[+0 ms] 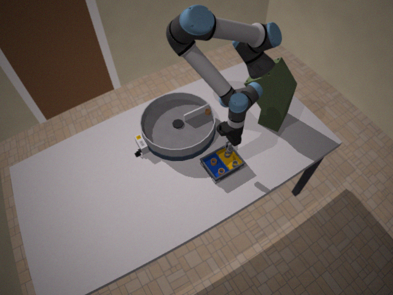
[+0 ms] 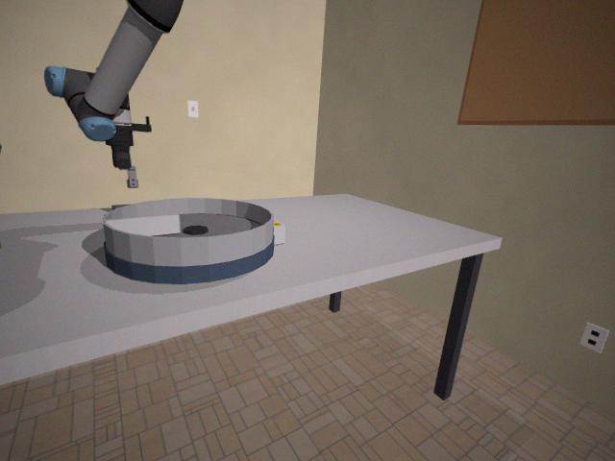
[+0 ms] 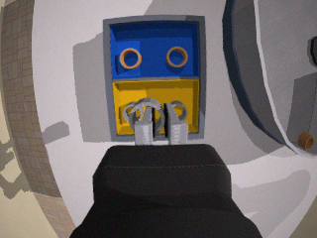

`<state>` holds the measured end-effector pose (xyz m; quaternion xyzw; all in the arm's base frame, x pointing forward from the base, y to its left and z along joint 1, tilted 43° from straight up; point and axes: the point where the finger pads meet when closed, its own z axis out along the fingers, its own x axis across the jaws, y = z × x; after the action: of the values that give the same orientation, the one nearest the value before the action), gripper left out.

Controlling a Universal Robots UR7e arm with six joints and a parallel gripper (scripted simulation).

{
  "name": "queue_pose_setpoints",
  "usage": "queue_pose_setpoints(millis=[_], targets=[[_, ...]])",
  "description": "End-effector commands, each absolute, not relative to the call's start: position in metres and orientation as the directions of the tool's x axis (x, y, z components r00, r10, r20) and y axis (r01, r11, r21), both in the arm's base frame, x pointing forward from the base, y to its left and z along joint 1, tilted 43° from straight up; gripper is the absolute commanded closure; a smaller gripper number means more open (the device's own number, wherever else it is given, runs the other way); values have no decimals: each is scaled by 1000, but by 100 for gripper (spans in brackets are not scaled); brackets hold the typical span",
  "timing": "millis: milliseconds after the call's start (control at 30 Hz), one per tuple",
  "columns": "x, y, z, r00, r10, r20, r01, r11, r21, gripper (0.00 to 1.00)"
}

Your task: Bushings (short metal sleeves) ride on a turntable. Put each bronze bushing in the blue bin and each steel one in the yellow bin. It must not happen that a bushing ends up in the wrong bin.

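My gripper (image 1: 228, 146) (image 2: 133, 183) (image 3: 158, 113) is shut on the wall of a steel bushing (image 3: 148, 100) and holds it above the yellow bin (image 1: 233, 157) (image 3: 154, 89). Two steel bushings lie in that bin, one at the left (image 3: 125, 113) and one at the right (image 3: 184, 110) in the wrist view, partly behind the held bushing and the fingers. The blue bin (image 1: 217, 165) (image 3: 154, 45) holds two bronze bushings, one (image 1: 213, 163) (image 3: 121, 59) and another (image 1: 221, 173) (image 3: 185, 58). One bronze bushing (image 1: 207, 111) (image 3: 306, 141) is on the turntable (image 1: 164, 136) (image 3: 277, 74), by its divider.
The turntable's high grey rim (image 1: 177, 151) (image 2: 188, 250) stands close beside the bins. A white divider (image 1: 196, 111) crosses part of it. A small white box (image 1: 141, 144) (image 2: 280, 234) is at its outer side. A green panel (image 1: 276, 98) stands near the arm's base.
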<state>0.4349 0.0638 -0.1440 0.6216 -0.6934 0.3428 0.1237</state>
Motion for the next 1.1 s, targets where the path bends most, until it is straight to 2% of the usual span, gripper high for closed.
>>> queue_pose_setpoints(millis=[0,533,1067], targets=[[440,55,-155,-196,-779,596,-946,-11,-324,100],[453,23,-192,-196,-779,596,-946,-10,-324,100],[454,21,-195,-197,-778,596,-946,-9,-324,100]])
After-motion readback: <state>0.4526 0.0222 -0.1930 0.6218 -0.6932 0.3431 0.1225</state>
